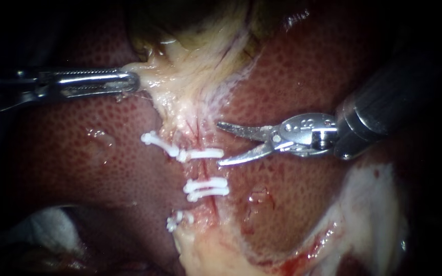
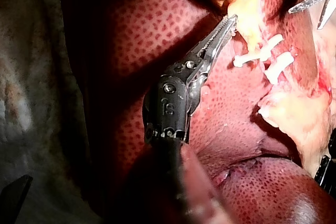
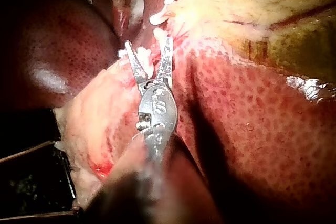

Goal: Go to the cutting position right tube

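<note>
Endoscope, right instrument (image 1: 219,143): its thick shaft comes in from the upper right and lies nearest the camera. Its two curved blade jaws stand wide apart and hold nothing.
Endoscope, right tube (image 1: 207,171): a thin reddish strand runs down over the liver (image 1: 303,66), just beside the blade tips. I cannot tell if they touch it.
Endoscope, clips (image 1: 203,153): one white clip crosses the right tube, and its end lies in the gap between the blade tips. Two more clips (image 1: 206,189) sit close together further down, with a bare stretch of tube between them and the first.
Endoscope, left instrument (image 1: 135,82): its jaws are closed on the edge of the pale tissue (image 1: 190,76) above the clips.
Left wrist, left instrument (image 2: 229,23): its dark shaft is nearest. The toothed jaws pinch the pale tissue (image 2: 249,9) at their tips.
Left wrist, clips (image 2: 257,53): these lie beside the jaws, with the right instrument (image 2: 304,19) spread open beyond them.
Right wrist, right instrument (image 3: 148,40): its jaws are wide apart, and white clips (image 3: 143,54) show in the gap between them.
Right wrist, liver (image 3: 252,108): the spotted red surface lies beside the shaft.
</note>
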{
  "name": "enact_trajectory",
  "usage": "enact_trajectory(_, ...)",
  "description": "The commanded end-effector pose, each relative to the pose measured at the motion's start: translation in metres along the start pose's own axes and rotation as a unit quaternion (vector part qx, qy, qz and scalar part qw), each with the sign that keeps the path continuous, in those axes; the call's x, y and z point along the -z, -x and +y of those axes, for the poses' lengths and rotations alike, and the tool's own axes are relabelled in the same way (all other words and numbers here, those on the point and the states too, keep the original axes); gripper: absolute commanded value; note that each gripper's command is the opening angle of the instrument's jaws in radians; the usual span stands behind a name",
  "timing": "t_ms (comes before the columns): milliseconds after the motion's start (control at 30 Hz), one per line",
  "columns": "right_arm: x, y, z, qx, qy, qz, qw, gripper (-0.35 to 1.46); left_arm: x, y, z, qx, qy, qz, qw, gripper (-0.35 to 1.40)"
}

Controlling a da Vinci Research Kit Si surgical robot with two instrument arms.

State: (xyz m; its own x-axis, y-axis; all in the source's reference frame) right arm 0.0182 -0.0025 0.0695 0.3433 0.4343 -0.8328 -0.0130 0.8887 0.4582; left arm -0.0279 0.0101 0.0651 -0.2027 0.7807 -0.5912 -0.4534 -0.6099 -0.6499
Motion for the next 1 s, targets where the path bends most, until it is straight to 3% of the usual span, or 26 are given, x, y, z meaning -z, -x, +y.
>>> enact_trajectory(33, 0.0000, 0.0000, 0.0000, 0.000, -0.001, 0.000, 1.0000, 1.43, 0.0000, 0.0000, 0.0000, 0.000, 0.000, 0.000, 1.0000, -0.35)
enact_trajectory(133, -0.0001, 0.0001, -0.0001, 0.001, -0.004, -0.001, 1.0000, 1.43, 0.0001, 0.0000, 0.0000, 0.000, 0.000, 0.000, 1.0000, -0.35)
enact_trajectory(333, -0.0006, 0.0013, -0.0010, 0.006, -0.018, -0.022, 0.9996, 1.43, 0.0003, 0.0000, -0.0001, 0.000, -0.001, 0.000, 1.0000, -0.35)
enact_trajectory(700, -0.0017, 0.0063, -0.0017, -0.008, -0.039, -0.068, 0.9969, 1.43, 0.0013, -0.0003, -0.0004, 0.002, -0.003, 0.001, 1.0000, -0.35)
enact_trajectory(1000, -0.0027, 0.0096, -0.0019, -0.029, -0.053, -0.094, 0.9938, 1.43, 0.0015, -0.0003, -0.0005, 0.002, -0.004, 0.001, 1.0000, -0.35)
